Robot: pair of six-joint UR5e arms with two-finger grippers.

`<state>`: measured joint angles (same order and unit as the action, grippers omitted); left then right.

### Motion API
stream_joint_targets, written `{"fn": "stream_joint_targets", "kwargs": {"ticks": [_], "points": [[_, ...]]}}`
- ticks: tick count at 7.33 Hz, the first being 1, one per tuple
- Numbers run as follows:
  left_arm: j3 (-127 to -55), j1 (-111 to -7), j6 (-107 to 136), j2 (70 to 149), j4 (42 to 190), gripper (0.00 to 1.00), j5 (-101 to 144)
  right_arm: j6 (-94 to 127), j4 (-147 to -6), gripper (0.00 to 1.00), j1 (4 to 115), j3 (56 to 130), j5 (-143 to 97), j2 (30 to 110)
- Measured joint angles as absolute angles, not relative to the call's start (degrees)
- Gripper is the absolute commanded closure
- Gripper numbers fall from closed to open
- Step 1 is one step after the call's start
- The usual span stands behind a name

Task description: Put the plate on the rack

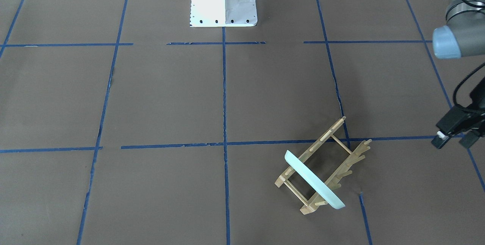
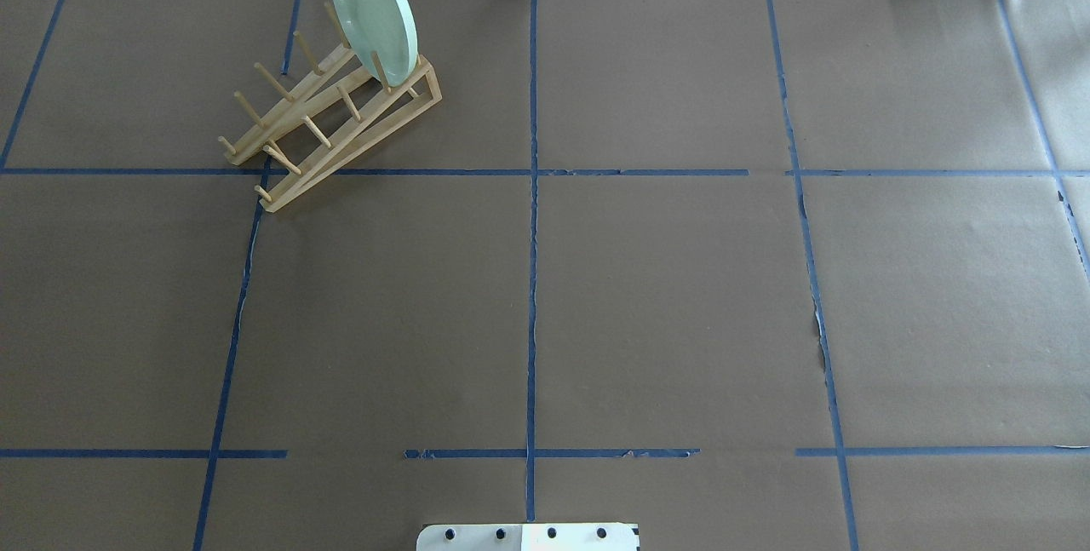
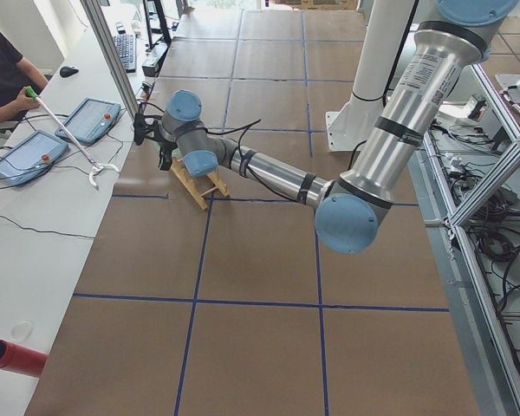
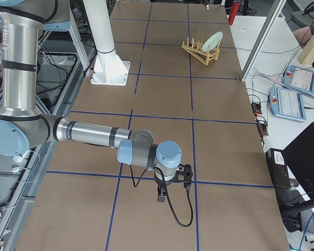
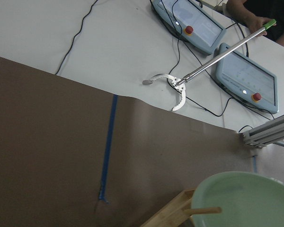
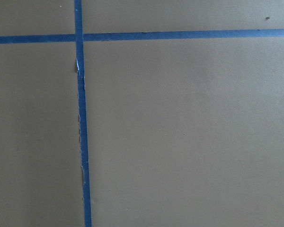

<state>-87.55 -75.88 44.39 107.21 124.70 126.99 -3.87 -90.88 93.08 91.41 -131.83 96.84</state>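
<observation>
On the far left part of the desk (image 1: pixel 151 97), the plate (image 1: pixel 313 179) stands on edge between the end pegs of the rack (image 1: pixel 322 139), my left fingers (image 1: pixel 438 143) hang apart and empty well off to its side, and my right fingers (image 4: pixel 161 197) are apart too.

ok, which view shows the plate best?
Overhead exterior: the plate shows its whole face, standing on edge between pegs at one end of the rack. Front-facing shows it nearly edge-on; exterior right, small and far; left wrist, only a cropped part. Exterior left: hard to make out behind the left arm.
</observation>
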Motion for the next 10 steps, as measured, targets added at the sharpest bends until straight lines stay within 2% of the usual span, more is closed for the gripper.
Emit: {"fn": "stream_joint_targets", "kwargs": {"ticks": [3, 5, 7, 10], "points": [[-92.2, -89.8, 5.2, 97.6, 102.5, 0.00, 128.0, -3.9, -90.9, 0.00, 93.1, 91.4, -131.8, 96.9], [-98.1, -94.2, -3.0, 92.7, 86.0, 0.00, 131.3, -3.9, -90.9, 0.00, 93.1, 91.4, -131.8, 96.9], [-102.2, -94.5, -4.2, 87.9, 80.4, 0.00, 133.9, -3.9, -90.9, 0.00, 93.1, 91.4, -131.8, 96.9], [-101.9, -94.3, -4.2, 85.3, 79.9, 0.00, 134.7, -3.9, -90.9, 0.00, 93.1, 91.4, -131.8, 96.9]]}}
